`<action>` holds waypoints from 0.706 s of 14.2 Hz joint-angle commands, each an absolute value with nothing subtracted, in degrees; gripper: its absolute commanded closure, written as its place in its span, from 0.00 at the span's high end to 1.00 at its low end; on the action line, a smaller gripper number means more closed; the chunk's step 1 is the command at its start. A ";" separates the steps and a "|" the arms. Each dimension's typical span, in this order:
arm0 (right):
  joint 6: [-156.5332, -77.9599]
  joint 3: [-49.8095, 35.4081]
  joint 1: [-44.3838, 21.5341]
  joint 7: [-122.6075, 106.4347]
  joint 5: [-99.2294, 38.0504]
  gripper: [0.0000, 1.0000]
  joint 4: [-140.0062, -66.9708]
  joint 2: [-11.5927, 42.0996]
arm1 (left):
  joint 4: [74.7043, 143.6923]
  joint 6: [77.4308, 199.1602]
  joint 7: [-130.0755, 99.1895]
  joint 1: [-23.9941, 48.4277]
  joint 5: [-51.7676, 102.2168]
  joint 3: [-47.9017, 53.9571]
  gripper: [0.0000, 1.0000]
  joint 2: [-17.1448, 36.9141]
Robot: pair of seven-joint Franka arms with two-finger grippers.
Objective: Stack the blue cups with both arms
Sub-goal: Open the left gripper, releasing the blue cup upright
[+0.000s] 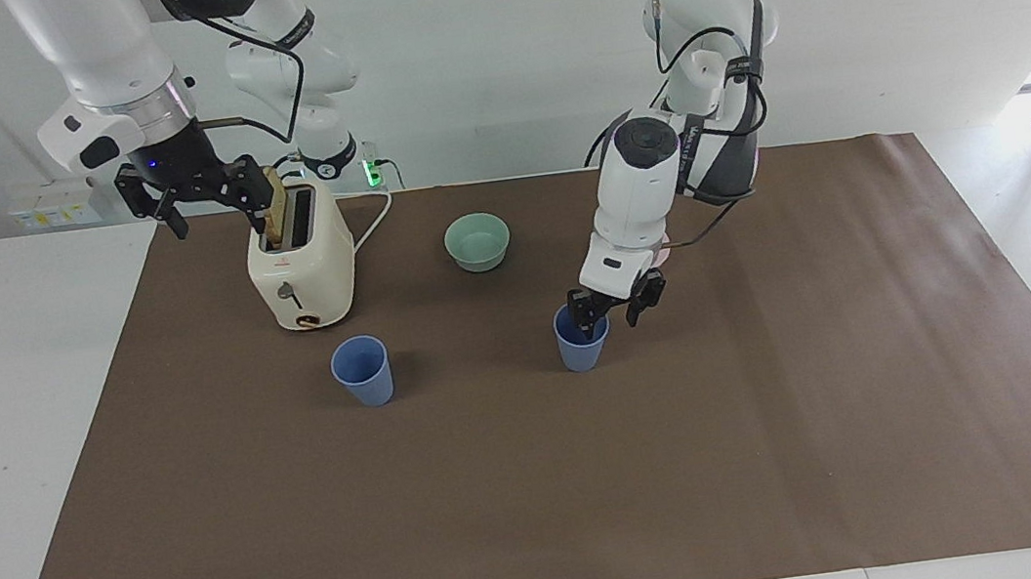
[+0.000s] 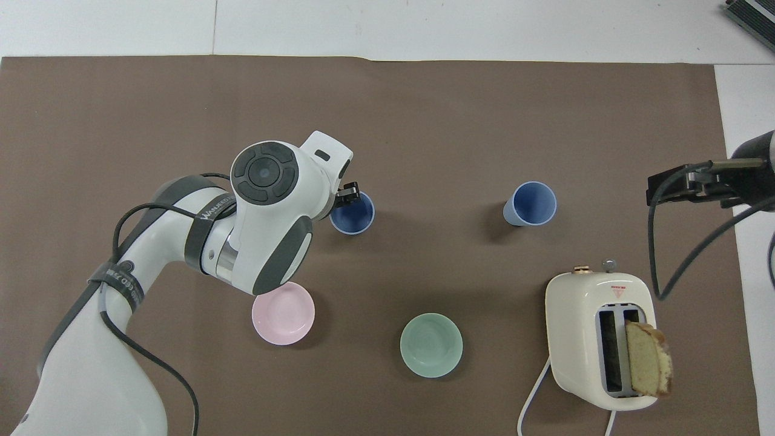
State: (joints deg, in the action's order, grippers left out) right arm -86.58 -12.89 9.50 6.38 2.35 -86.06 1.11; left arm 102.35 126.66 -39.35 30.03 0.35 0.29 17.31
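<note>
I see two blue cups upright and well apart on the brown mat (image 1: 791, 452) covering the bench. One blue cup (image 1: 582, 341) stands toward the left arm's end; the other blue cup (image 1: 363, 370) stands toward the right arm's end, just farther from the robots than the toaster (image 1: 299, 259). My left end effector (image 1: 617, 306) sits at the first cup's rim with its fingers spread, one over the cup's mouth and one outside the wall, gripping nothing. My right end effector (image 1: 204, 192) waits, released, in the air beside the toaster, which holds a bread slice (image 2: 648, 367). The green bowl (image 1: 477, 241) and pink bowl (image 2: 283, 313) lie nearer the robots.
</note>
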 commanded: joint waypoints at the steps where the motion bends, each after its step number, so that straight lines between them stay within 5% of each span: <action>1: -86.75 -13.10 10.46 5.62 0.97 1.00 -87.01 0.09 | 101.86 121.91 -37.55 27.43 -3.16 0.26 1.00 13.72; 6: -87.45 -13.18 10.28 5.27 -0.43 1.00 -88.41 -0.35 | 102.48 112.17 -14.11 16.89 -2.82 0.44 1.00 6.87; 10: -95.79 -13.18 9.49 5.36 -2.02 1.00 -94.21 0.17 | 101.87 105.74 -1.16 12.49 -2.55 0.26 1.00 3.26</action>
State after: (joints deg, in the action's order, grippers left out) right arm -91.86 -12.99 9.34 6.34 -0.81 -89.91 1.17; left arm 101.39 108.44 -4.85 13.58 -2.07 -0.32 5.58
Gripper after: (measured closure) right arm 0.000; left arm 0.000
